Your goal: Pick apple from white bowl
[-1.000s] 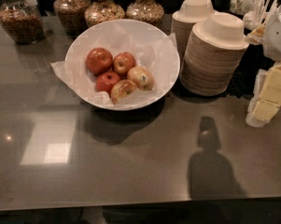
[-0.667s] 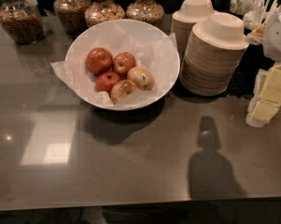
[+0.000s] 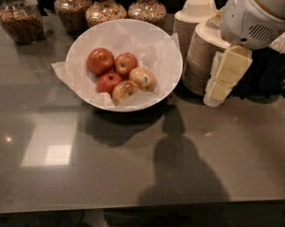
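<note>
The apple [image 3: 100, 61] sits in the white bowl [image 3: 132, 26] at about 10 o'clock, close to the wall on that side. A smaller red apple [image 3: 126, 63] is pressed against it at its 3 o'clock. The pincer [image 3: 215, 92] hangs well off at the bowl's 3 o'clock, some way above the table [image 3: 132, 169] and right in front of the stacked paper bowls [image 3: 199, 37]. All five fruits lie in the bowl, so it carries no apple, and it is fully open. The first risk is the route: a flat sweep toward 9 o'clock could clip the bowl's near rim or brush the paper stack and topple it, so the arm likely needs to rise first. The second is crowding: with the neighbour touching one side and the bowl wall near the other, a descent slightly off centre could land on two fruits, or shove the target aside and set the yellowish apples [image 3: 142, 78] rolling. The crinkled paper liner [image 3: 156, 51] could also snag and lift with the fruit. A hard push on the round, smooth apple might squirt it free, or slide the whole bowl toward the jars [image 3: 104, 11] at 12 o'clock.
</note>
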Motion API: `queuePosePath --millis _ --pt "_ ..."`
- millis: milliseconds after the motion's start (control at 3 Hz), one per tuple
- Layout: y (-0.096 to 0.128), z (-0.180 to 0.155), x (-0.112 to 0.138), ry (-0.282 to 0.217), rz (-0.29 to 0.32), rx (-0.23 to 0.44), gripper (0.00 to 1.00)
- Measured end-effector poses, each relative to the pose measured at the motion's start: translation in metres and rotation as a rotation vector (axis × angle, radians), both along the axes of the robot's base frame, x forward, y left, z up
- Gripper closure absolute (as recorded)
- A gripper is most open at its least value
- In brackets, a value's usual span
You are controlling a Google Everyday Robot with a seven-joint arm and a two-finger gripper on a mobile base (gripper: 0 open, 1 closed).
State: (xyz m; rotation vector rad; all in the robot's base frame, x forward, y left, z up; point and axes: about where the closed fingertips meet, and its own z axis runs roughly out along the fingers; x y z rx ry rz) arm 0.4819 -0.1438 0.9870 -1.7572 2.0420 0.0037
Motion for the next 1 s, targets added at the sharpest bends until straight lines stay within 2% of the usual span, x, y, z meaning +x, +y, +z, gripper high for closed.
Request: queuePosePath --millis 333,667,1000 --pt "0.0699 0.0189 0.0277 -0.036 0.134 0.075 0.0" --pt "0.07 0.0188 0.0277 -0.036 0.134 0.075 0.0" --pt "0.0785 0.0166 0.0321 -0.056 0.136 0.113 0.0"
